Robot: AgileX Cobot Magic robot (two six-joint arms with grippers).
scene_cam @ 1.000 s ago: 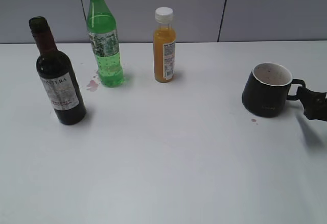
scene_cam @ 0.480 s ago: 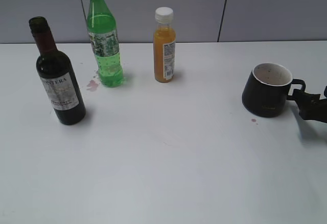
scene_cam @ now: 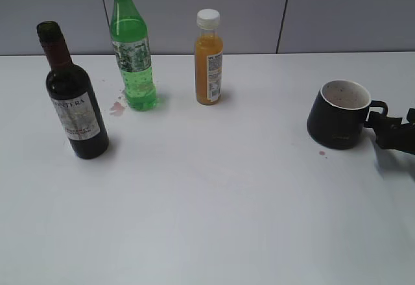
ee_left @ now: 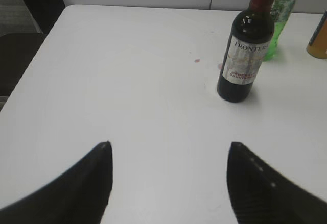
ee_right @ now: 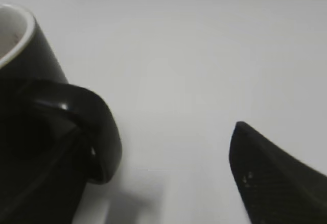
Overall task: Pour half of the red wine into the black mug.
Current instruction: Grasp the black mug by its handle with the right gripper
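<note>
The red wine bottle [scene_cam: 74, 97], dark glass with a white label, stands upright and uncapped at the table's left; it also shows in the left wrist view [ee_left: 245, 55]. The black mug [scene_cam: 338, 115] stands at the right, white inside, handle pointing right. My right gripper [scene_cam: 392, 132] is open right at the handle. In the right wrist view the mug [ee_right: 30, 45] and its handle [ee_right: 97, 132] fill the left side, by the gripper's [ee_right: 163, 142] left finger. My left gripper [ee_left: 168, 147] is open and empty, well short of the bottle, and is out of the exterior view.
A bright green plastic bottle [scene_cam: 133, 58] and a small orange juice bottle [scene_cam: 209, 58] stand at the back. Small red stains [scene_cam: 117, 108] [scene_cam: 321, 153] lie near the green bottle and in front of the mug. The table's left edge [ee_left: 30, 66] shows in the left wrist view.
My right gripper has moved a little down and left, closer to the mug's handle. The mug and the bottles have not moved.
</note>
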